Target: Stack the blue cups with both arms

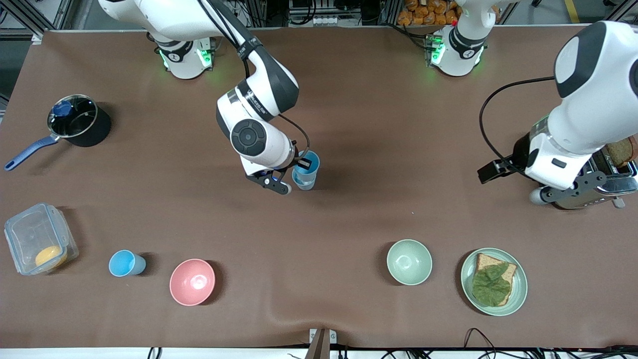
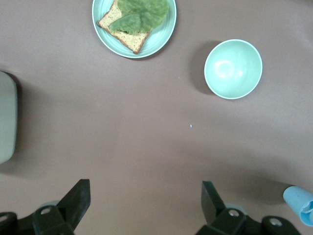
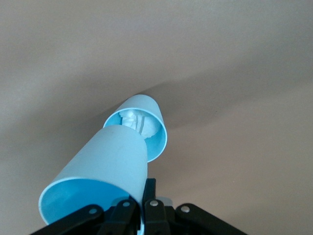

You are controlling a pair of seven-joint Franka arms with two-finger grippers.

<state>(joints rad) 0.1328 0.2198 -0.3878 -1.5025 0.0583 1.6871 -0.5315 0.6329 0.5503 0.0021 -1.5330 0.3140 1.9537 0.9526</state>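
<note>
Held cup (image 3: 98, 174): pinched in my right fingers (image 3: 142, 208), tilted over seated cup (image 3: 146, 125); misalignment could topple it. Left fingers (image 2: 144, 200) wide, moving.

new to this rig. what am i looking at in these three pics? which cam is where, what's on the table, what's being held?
Two white robot arms work at a brown table. The wide picture comes from a high camera facing them; the other two come from cameras on each arm's wrist.

The right gripper is shut on a blue cup, holding it over a second blue cup standing mid-table, its base at that cup's mouth. A third blue cup stands nearer the front camera, beside a pink bowl.

The left gripper is open and moves over bare table beside a toaster.

Also there: a pale-green bowl, a plate with bread and lettuce, a lidded pot, and a clear container holding something orange.
</note>
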